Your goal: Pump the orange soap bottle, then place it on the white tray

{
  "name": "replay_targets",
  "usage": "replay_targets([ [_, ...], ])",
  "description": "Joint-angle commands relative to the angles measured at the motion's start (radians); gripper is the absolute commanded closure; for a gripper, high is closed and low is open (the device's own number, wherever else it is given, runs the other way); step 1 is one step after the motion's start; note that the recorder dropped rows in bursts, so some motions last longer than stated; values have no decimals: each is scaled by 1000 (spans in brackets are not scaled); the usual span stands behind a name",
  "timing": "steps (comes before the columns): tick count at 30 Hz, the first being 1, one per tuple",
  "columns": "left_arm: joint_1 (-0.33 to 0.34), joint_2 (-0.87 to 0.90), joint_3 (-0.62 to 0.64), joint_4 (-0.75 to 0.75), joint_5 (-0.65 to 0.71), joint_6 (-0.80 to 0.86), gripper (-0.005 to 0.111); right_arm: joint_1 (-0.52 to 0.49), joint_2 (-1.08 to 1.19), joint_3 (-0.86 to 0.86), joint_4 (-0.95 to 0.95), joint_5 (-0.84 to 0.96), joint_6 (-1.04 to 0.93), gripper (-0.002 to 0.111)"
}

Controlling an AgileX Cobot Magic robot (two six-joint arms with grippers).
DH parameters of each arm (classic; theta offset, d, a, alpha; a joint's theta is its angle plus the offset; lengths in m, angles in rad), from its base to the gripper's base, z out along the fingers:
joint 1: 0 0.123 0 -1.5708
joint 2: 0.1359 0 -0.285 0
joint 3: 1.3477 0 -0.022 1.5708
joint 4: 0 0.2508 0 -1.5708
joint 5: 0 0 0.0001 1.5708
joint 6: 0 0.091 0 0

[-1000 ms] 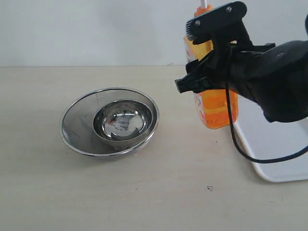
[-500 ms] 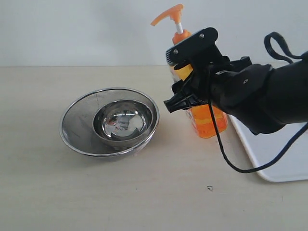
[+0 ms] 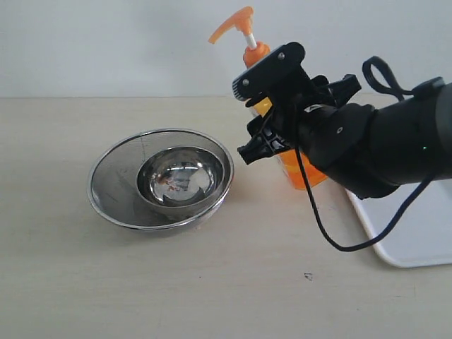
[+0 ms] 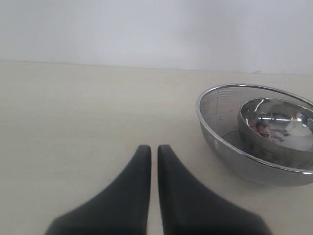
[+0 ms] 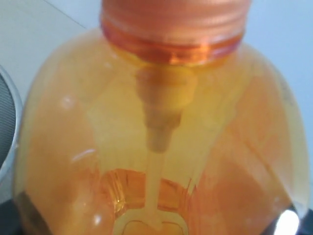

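The orange soap bottle leans to the left just right of the bowls, its orange pump head up and pointing left. My right gripper is shut on its upper body. Whether its base touches the table I cannot tell. In the right wrist view the bottle fills the picture, neck ring and inner tube showing. The white tray lies at the right edge, partly behind the arm. My left gripper hovers over bare table, shut on nothing, and is out of the exterior view.
A steel mesh bowl with a smaller polished steel bowl nested inside stands left of the bottle; both appear in the left wrist view. A black cable loops down from the right arm. A pale wall rises behind the table.
My right gripper has carried the bottle down and to the left, away from the tray and toward the bowls. The bottle has tipped leftward and its pump head has come into view.
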Motion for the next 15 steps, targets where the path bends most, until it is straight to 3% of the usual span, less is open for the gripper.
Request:
replay_targets([
  [1, -5, -3, 3, 4, 0, 4, 102, 3, 12, -14, -31, -52, 5, 108],
  [15, -5, -3, 3, 4, 0, 4, 102, 33, 46, -14, -54, -92, 31, 108],
])
